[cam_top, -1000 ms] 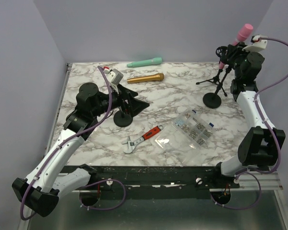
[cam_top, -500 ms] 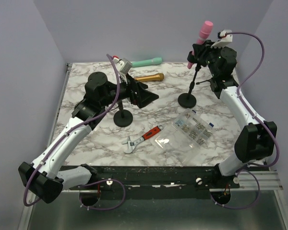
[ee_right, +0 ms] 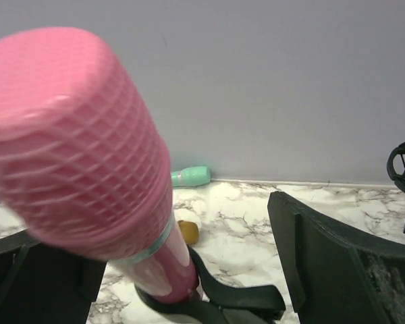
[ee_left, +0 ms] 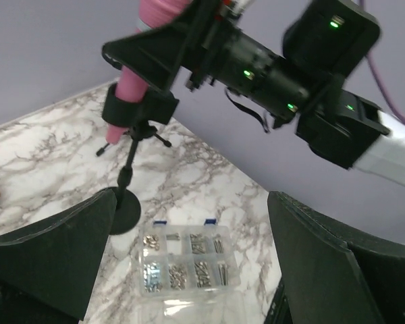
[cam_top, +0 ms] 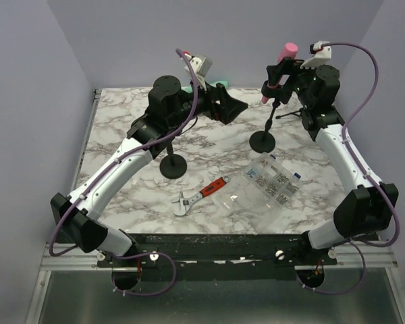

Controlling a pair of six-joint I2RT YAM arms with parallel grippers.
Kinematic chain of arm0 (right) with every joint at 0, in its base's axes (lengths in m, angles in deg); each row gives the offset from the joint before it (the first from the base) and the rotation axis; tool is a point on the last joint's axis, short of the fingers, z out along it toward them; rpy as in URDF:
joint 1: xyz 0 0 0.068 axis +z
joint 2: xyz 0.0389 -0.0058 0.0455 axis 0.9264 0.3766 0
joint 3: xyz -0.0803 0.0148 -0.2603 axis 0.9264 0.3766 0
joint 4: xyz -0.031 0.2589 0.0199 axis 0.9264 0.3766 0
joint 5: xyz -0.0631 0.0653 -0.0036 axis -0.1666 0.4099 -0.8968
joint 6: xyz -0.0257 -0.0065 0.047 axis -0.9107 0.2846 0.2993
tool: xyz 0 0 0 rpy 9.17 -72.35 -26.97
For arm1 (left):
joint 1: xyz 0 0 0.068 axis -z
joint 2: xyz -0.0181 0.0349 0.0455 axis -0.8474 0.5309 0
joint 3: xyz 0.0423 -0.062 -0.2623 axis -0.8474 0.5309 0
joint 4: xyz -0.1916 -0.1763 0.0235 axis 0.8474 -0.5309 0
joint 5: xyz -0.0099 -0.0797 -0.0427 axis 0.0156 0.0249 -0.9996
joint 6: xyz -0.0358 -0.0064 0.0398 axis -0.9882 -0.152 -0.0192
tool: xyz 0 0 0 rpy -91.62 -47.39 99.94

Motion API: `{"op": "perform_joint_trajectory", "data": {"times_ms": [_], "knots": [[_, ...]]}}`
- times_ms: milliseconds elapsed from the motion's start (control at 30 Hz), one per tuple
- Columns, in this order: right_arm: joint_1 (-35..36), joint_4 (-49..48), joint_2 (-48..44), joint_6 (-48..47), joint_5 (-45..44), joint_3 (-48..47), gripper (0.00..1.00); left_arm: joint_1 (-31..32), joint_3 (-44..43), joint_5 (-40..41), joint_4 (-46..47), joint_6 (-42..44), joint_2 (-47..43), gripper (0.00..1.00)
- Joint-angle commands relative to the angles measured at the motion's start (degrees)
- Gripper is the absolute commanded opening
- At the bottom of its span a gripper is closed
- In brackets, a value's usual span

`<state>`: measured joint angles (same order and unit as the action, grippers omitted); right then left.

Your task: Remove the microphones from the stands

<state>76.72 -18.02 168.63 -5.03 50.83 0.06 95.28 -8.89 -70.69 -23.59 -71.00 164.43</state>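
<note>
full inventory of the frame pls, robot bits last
pink microphone: 1, pink, clipped in mic stand
mic stand: 1, black, round base, right of centre
bare stand: 1, black, round base, left of centre
tripod stand: 1, black, rear right
teal microphone: 1, teal, rear edge
gold microphone: 1, gold, only tip shows
wrench: 1, red handle, front centre
parts box: 1, clear, front right
table: 1, white marble
left claw: 1, black, open, raised mid-rear
right claw: 1, black, flanking pink microphone, grip unclear

Noted microphone (ee_right: 81, 155) with glossy plastic-looking body and rough mesh grille, matt black stand (cam_top: 264, 140), polished marble-look counter (cam_top: 115, 109), clear smooth plastic parts box (cam_top: 271, 181), dull bare-metal wrench (cam_top: 201, 195).
</note>
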Motion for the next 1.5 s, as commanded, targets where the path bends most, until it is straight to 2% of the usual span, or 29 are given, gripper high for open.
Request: {"op": "perform_joint_trajectory", "data": {"times_ms": [0, 200, 300, 467, 567, 700, 867, 1067, 1200, 1300, 1333, 1467], "knots": [[-0.37, 4.8, -6.96, -0.83, 0.22, 1.58, 1.0, 2.42, -8.85, 10.11, 0.79, 3.77, 5.95, 0.99], [-0.49, 6.0, -16.39, 0.81, -3.02, 9.47, 1.0, 4.98, -21.58, 16.1, -0.26, 10.6, 16.26, 0.99], [-0.5, 6.24, -21.73, 3.16, -7.88, 14.66, 1.0, 5.63, -26.32, 17.37, 0.48, 13.09, 21.15, 0.99], [-0.94, 1.24, -28.01, 3.67, -21.28, 24.65, 1.0, 5.83, -30.13, 16.44, 6.61, 15.29, 28.12, 0.98], [-2.05, -4.13, -27.83, 2.83, -24.01, 29.27, 1.0, 5.82, -36.48, 15.77, 6.31, 15.51, 33.83, 0.99], [-7.06, -9.26, -23.52, 2.88, -12.32, 31.92, 1.0, 5.81, -45.18, 12.82, 5.8, 14.78, 40.72, 0.99], [-12.6, -18.28, -17.4, 2.19, 14.67, 33.03, 1.0, 5.9, -46.47, 12.28, 9.59, 14.03, 44.22, 0.99], [-22.04, -31.54, -8.85, 10.16, 40.85, 31.6, 1.0, 5.93, -48.27, 12.37, 11.67, 15.03, 47.34, 0.96], [-23.17, -40.93, 1.04, 17.26, 54.89, 26.15, 1.0, 5.9, -48.45, 13.13, 12.83, 15.78, 48.26, 0.89], [-23.2, -60.66, 6.0, 30.82, 61.37, 24.94, 1.0, 5.9, -48.95, 12.99, 13.25, 15.72, 48.98, 0.84], [-23.18, -64.35, 6.82, 33.27, 62.48, 24.7, 1.0, 5.92, -48.95, 12.85, 13.34, 15.71, 48.98, 0.83], [-22.69, -68.61, 7.96, 35.28, 63.4, 23.54, 1.0, 5.9, -49.15, 12.21, 14.45, 14.97, 49.6, 0.79]]}}
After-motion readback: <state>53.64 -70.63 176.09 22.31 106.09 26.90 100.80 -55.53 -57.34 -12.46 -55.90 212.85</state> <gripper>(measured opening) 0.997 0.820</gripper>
